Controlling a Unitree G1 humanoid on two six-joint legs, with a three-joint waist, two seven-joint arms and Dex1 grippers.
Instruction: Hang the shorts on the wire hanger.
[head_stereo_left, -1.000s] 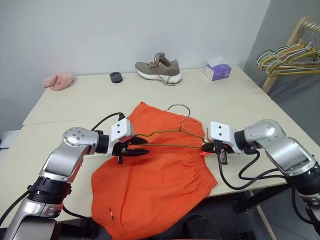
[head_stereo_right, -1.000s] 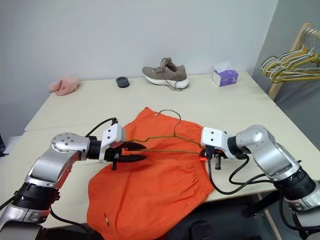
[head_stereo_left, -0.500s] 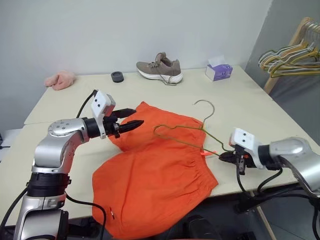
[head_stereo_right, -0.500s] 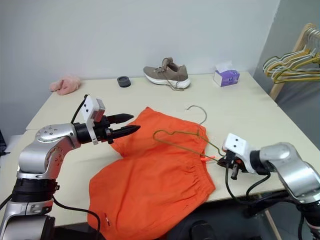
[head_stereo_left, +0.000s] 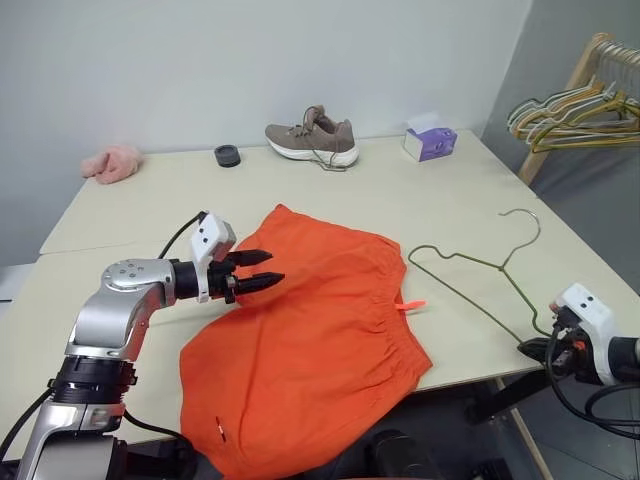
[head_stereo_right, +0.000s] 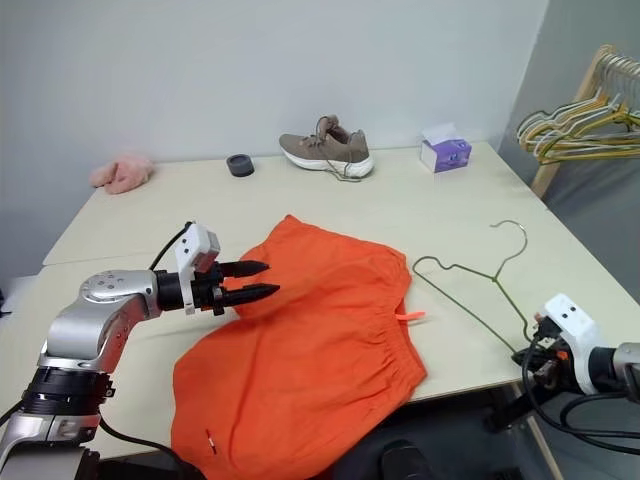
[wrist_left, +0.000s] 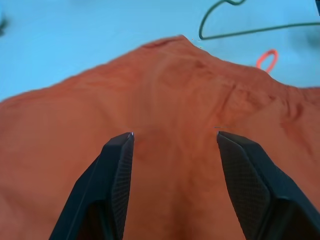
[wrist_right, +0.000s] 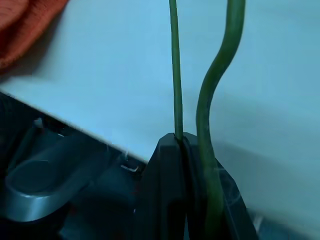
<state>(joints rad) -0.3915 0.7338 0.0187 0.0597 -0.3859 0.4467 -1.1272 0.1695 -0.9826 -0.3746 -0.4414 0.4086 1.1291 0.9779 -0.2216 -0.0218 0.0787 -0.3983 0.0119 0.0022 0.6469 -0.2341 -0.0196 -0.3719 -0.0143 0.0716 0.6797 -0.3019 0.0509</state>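
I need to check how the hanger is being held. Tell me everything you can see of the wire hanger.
The wire hanger is one thin olive-green metal wire bent into a triangle with a curved hook. It lies tilted over the table, right of the shorts and apart from them, its hook toward the table's far right side. The right gripper is shut on one corner of it at the table's near right edge; the wire runs out from between the closed fingers.
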